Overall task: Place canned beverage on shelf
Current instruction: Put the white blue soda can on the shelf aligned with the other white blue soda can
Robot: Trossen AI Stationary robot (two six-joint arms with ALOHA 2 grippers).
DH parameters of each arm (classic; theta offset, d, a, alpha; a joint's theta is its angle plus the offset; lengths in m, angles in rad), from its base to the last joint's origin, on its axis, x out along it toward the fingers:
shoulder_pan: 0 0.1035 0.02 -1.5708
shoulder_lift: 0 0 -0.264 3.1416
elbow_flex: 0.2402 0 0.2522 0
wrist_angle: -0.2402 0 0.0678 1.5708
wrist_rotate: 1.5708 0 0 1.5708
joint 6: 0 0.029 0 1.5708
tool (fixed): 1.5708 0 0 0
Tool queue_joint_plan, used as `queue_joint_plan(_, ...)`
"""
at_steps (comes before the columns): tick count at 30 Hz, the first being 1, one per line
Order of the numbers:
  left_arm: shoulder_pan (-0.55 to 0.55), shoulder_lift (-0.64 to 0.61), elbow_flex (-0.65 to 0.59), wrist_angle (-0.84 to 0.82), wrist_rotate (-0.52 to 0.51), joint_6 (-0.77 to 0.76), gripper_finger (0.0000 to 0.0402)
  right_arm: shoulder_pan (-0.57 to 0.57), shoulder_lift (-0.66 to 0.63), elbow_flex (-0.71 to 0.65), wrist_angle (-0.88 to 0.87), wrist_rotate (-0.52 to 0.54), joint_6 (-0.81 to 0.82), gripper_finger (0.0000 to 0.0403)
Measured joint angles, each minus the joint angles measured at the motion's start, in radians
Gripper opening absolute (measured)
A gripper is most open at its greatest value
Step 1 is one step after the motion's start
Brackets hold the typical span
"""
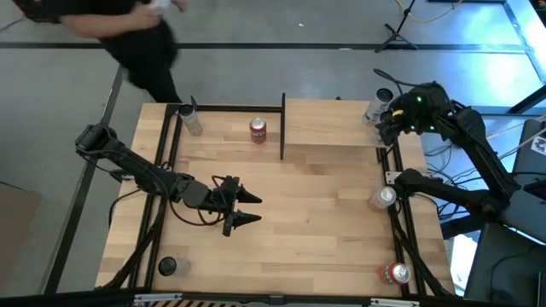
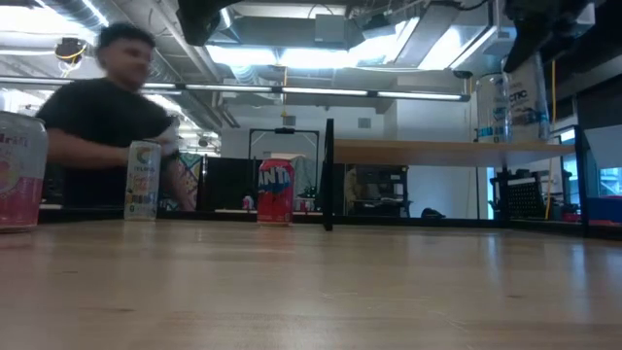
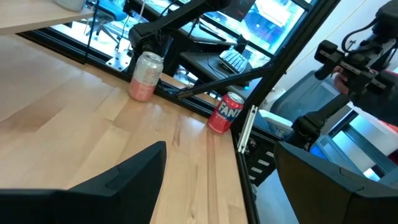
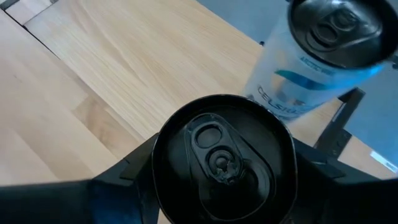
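Observation:
A dark-topped beverage can (image 4: 224, 155) sits between the fingers of my right gripper (image 1: 386, 119), over the far right end of the shelf (image 1: 333, 124), a light-wood board on black posts (image 2: 447, 152). A white can (image 4: 311, 68) stands on the shelf just beyond the dark-topped can. My left gripper (image 1: 243, 209) hovers open over the table's middle left, with nothing between its fingers (image 3: 118, 186). My right gripper pinches the can's upper wall just under the rim (image 4: 152, 171), one finger on each side. The fingers slant down from above. The can is upright, top up. Whether its base rests on the shelf I cannot tell.
A red can (image 1: 258, 130) and a silver can (image 1: 192, 124) stand at the table's far side, left of the shelf. A pink can (image 1: 383, 198) and a red can (image 1: 397, 273) stand along the right edge, a pink can (image 1: 168, 267) near left. A person (image 2: 107, 117) moves beyond the far left corner.

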Motion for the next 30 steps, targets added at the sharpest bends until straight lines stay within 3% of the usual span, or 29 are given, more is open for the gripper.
queue_joint_plan(7, 0.000, 0.000, 0.000, 0.000, 0.000, 0.000, 0.0293, -0.006, 0.005, 0.000, 0.001, 0.000, -0.002, 0.0233)
queue_joint_plan(15, 0.000, 0.000, 0.000, 0.000, 0.000, 0.000, 0.0293, -0.006, 0.009, 0.000, 0.002, 0.011, -0.027, 0.0294)
queue_joint_plan(30, 0.000, 0.000, 0.000, 0.000, -0.004, 0.000, 0.0292, -0.003, 0.009, 0.001, 0.068, 0.084, -0.023, 0.0301)
